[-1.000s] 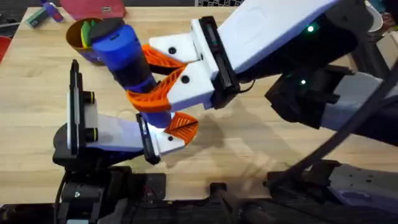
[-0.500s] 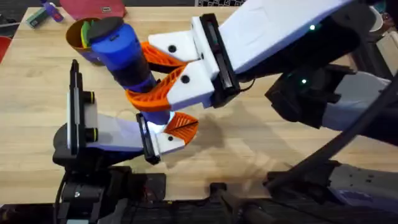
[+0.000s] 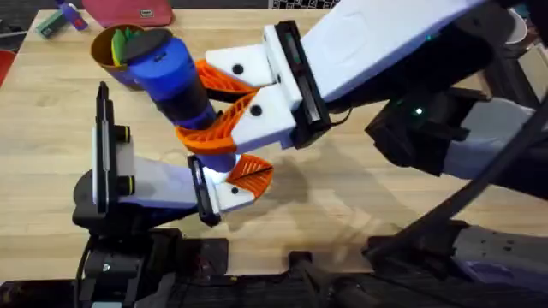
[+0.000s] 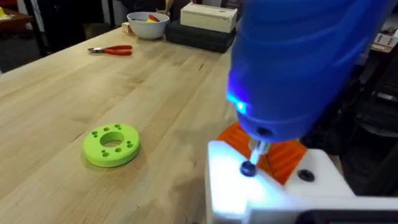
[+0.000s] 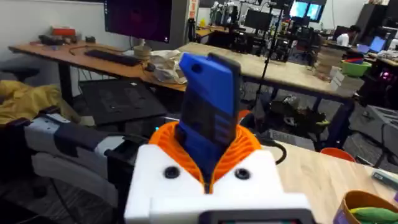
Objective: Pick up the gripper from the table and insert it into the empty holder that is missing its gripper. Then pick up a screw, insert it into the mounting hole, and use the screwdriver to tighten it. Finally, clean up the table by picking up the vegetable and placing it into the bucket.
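From overhead, my right jaws (image 3: 210, 107) are clamped on the screwdriver (image 3: 175, 85), holding it upright so its bit comes down on the holder (image 3: 224, 190). My left arm presents that holder steady beneath, the orange gripper (image 3: 251, 171) already seated in it; I cannot tell how my left jaws stand. The bucket (image 3: 116, 53) sits at the far left of the wooden table (image 3: 342, 197) with something green inside, probably the vegetable.

In my left wrist view, the bit (image 4: 255, 152) rests on the dark screw (image 4: 248, 168), lit up, so I judge tightening is in hand. A green disc (image 4: 112, 144), pliers (image 4: 111, 50) and a bowl (image 4: 148, 23) lie beyond.

My right wrist view shows the orange pads (image 5: 245, 149) squeezing the blue body, with desks and monitors behind.
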Robot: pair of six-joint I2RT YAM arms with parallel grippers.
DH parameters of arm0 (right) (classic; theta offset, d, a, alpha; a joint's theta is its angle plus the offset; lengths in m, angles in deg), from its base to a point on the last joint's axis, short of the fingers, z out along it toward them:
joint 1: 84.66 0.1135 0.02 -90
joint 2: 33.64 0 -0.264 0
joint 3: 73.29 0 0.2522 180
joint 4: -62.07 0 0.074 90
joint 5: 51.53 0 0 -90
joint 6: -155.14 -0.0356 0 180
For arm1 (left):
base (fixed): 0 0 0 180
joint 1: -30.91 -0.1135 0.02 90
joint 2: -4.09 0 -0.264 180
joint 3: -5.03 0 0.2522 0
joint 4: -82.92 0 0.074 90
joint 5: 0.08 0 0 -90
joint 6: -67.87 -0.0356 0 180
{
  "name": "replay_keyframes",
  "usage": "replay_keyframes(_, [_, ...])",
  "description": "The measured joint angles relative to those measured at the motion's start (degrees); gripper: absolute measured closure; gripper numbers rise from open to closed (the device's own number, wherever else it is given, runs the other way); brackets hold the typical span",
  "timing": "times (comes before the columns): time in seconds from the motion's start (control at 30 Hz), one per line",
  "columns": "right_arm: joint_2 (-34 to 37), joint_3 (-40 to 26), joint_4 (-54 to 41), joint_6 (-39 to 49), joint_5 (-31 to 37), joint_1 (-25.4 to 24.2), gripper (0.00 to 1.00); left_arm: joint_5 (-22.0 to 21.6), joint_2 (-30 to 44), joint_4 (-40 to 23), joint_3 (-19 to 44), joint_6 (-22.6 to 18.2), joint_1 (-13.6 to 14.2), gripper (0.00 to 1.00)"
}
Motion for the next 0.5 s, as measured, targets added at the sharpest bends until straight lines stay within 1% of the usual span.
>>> replay_keyframes(0.5, [0.2,0.0,-0.3,0.8,-0.2,-0.2,0.976,0.0,0.0,0.0,0.0,0.0,0.0,0.991])
